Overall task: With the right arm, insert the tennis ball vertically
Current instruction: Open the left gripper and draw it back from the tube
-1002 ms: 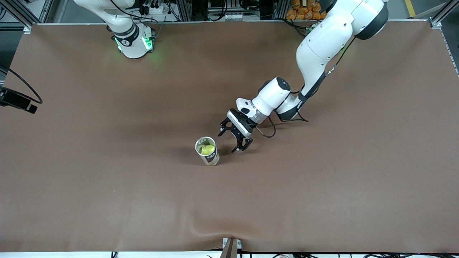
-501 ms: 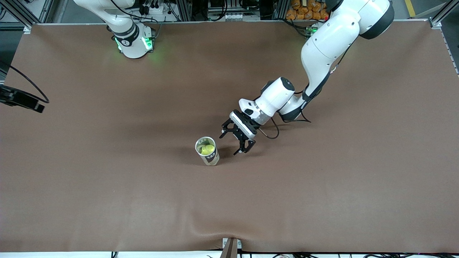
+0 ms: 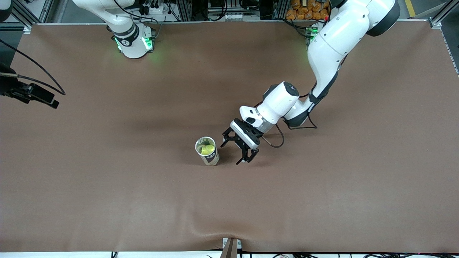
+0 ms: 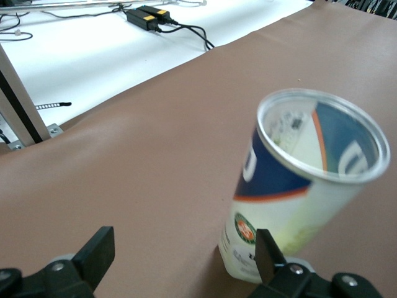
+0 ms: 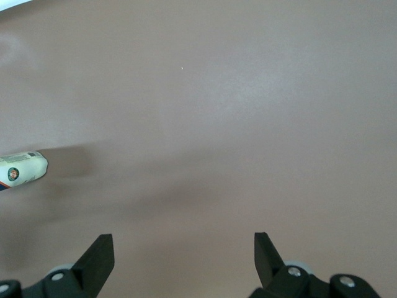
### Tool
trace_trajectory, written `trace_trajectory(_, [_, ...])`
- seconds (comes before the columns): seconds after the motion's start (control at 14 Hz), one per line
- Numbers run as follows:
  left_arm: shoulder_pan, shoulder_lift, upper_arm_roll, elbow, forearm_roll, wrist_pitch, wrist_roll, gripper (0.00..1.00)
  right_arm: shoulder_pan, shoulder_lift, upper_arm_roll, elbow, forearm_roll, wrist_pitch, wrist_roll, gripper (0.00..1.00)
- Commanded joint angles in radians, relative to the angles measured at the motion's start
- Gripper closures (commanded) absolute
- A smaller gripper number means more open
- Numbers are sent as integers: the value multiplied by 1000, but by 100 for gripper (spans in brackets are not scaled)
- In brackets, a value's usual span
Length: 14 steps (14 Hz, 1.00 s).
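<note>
Since the tennis ball [image 3: 207, 149] already sits down inside the upright can [image 3: 207, 151], near the middle of the table [image 3: 107, 179], any further handling would likely fall on the can: a light, thin-walled tube, probably smooth and a little slippery, top-heavy enough to tip if nudged at the rim, so a hold around its lower body looks safest. The ball itself should be light, springy and felt-covered, easy to pinch across its widest part. The left gripper [image 3: 239, 149] stands spread wide and empty just beside the can, toward the left arm's end of the table. The right gripper [image 5: 180, 264] is also spread wide and empty, out at the right arm's end. Only the front view shows the ball's yellow-green top; the left wrist view looks into the can's mouth [image 4: 322, 138] and shows mostly printed inner wall, while the right wrist view catches merely the can's base [image 5: 22, 169] at its edge.
</note>
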<state>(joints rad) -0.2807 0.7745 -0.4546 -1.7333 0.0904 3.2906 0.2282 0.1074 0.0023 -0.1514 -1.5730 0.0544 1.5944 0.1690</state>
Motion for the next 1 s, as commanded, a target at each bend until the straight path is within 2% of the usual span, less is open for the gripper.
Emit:
trace_trajectory(0.0, [27,-84,-7,5,-18,-139,-24,0,130,-31,-112,-45,-10,29,12,0])
trace_trajectory(0.14, [55,-156,-6,-2,-18,-271,-24,0,156,-27,-157,-38,-8,24,12,0])
trace_trajectory(0.5, [132,-320,-6,40,-18,-657,-58,0,153,-25,-155,-36,-8,19,11,0])
trace_trajectory(0.72, [158,-348,7,179,-20,-934,-62,0,146,-31,-149,-39,-5,15,11,0])
trace_trajectory(0.93, [219,-354,-3,245,-23,-1072,-76,0,121,-33,-110,-42,-5,12,11,0])
